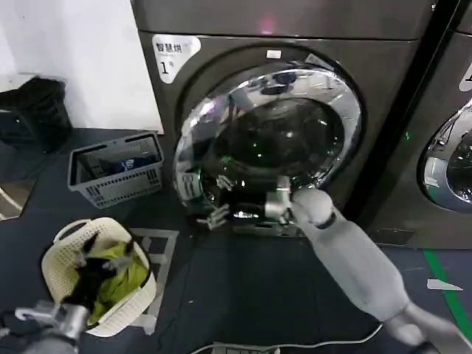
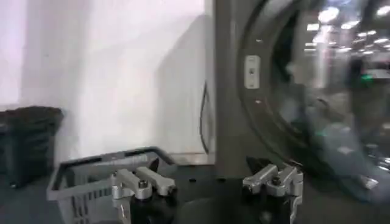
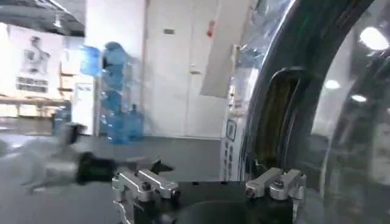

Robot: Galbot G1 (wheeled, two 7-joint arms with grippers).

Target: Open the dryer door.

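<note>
The dryer [image 1: 287, 110], the big dark machine with the "1" label, stands in front of the robot. Its round shiny dryer door [image 1: 269, 144] looks swung out a little on its left side, so the opening seems to have started but is not finished. The right gripper [image 1: 221, 199] is at the door's lower left rim with its fingers spread apart, holding nothing. The left gripper [image 1: 103, 258] waits low over a white basket [image 1: 55, 254], also spread and empty. The door likely needs to swing out much more.

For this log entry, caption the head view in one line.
Right gripper reaching the lower left rim of the chrome-rimmed dark-glass dryer door, which stands slightly ajar.
</note>
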